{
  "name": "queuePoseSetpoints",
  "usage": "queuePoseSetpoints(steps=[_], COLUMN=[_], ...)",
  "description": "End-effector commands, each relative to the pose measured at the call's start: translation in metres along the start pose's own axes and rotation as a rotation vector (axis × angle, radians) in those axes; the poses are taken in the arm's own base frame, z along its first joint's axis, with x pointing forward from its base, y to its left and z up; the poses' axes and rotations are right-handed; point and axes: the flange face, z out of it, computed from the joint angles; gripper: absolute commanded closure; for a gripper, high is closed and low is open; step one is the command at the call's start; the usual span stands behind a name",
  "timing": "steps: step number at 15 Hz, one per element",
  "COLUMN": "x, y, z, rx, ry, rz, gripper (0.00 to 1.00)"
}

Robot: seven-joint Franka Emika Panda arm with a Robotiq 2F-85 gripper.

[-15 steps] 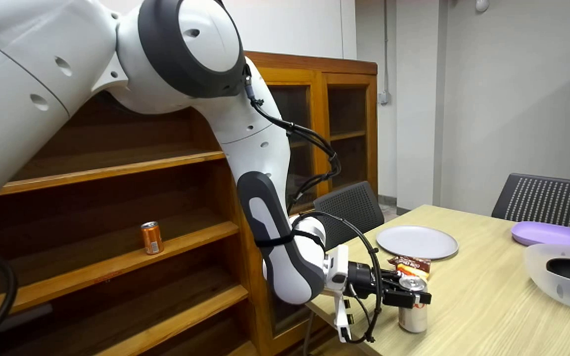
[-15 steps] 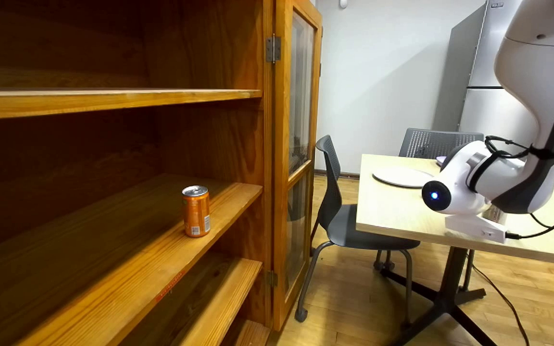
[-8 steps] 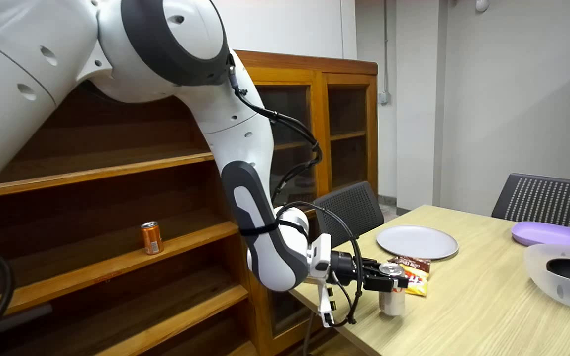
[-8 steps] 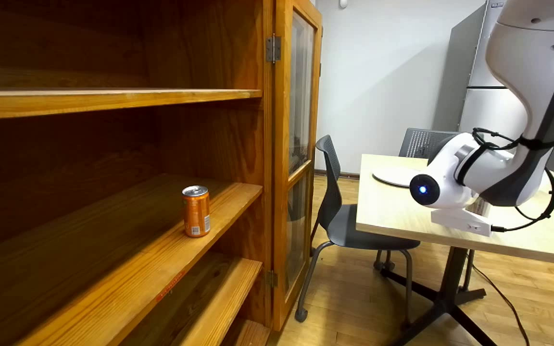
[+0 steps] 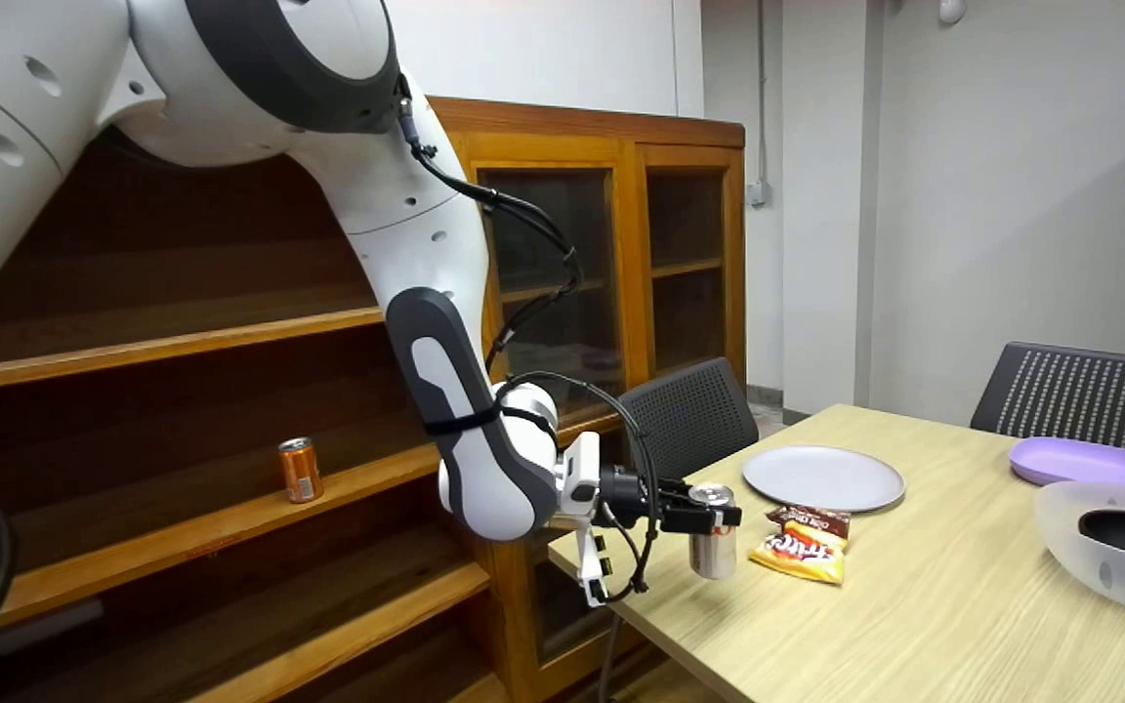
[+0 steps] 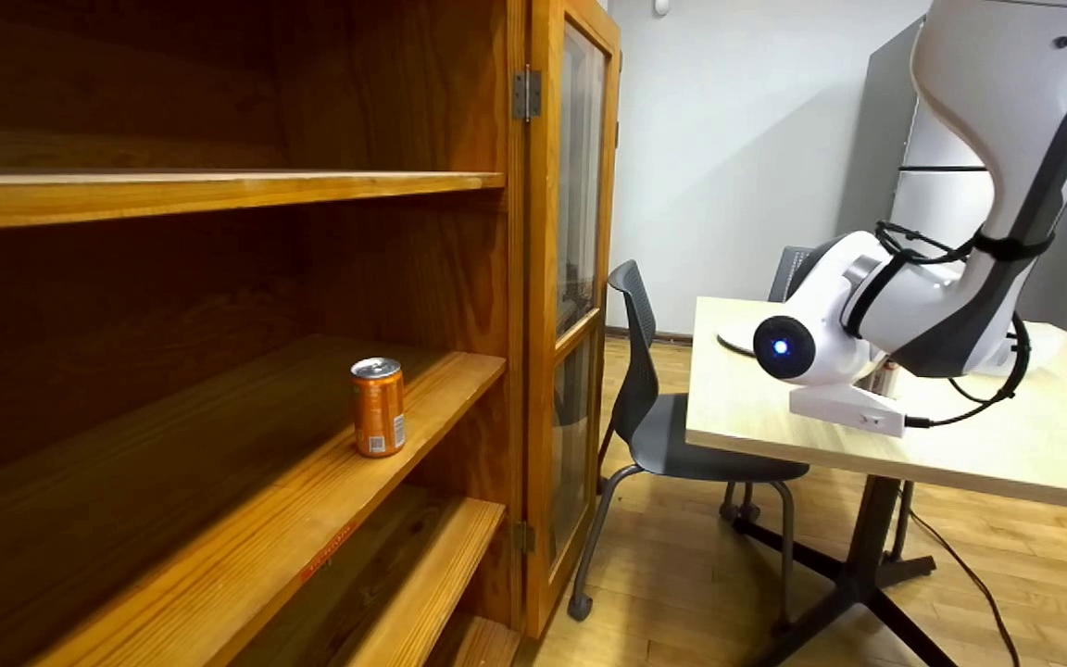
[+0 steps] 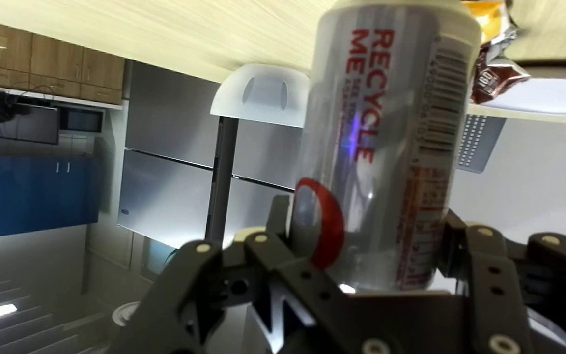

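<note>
Wrist view: black jaws clasp a glossy silver cylindrical metal can (image 7: 386,137); near them, crinkled yellow-and-brown foil packaging (image 7: 494,73) lies on the pale wood-grained tabletop (image 7: 165,29).

Silver can (image 7: 386,147): smooth metal, glossy. Fingers (image 5: 691,518): dark, matt. Snack packets (image 5: 807,549): crinkled foil-like film, shiny. Counter (image 5: 953,605): pale wood grain, low sheen. Plate (image 5: 821,475): smooth, matt. Bowl (image 5: 1109,578): frosted, translucent, plastic-looking from here. Lilac tray (image 5: 1085,459): smooth, soft sheen. Bookcase (image 6: 422,278): varnished wood, visible grain; door pane (image 6: 580,176) glassy. Orange can (image 6: 378,408): glossy metal.
</note>
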Motion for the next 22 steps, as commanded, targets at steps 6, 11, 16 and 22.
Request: queuePoseSetpoints(steps=[6, 11, 16, 22], x=[0.026, 0.031, 0.030, 0.028], y=[-0.032, -0.056, -0.078, -0.103], z=[-0.069, -0.109, -0.155, -0.220], rx=[0.117, 0.196, 0.281, 0.375], ry=[0.075, 0.114, 0.159, 0.200], rz=[-0.033, -0.061, -0.085, -0.107], gripper=[0.60, 0.60, 0.60, 0.60])
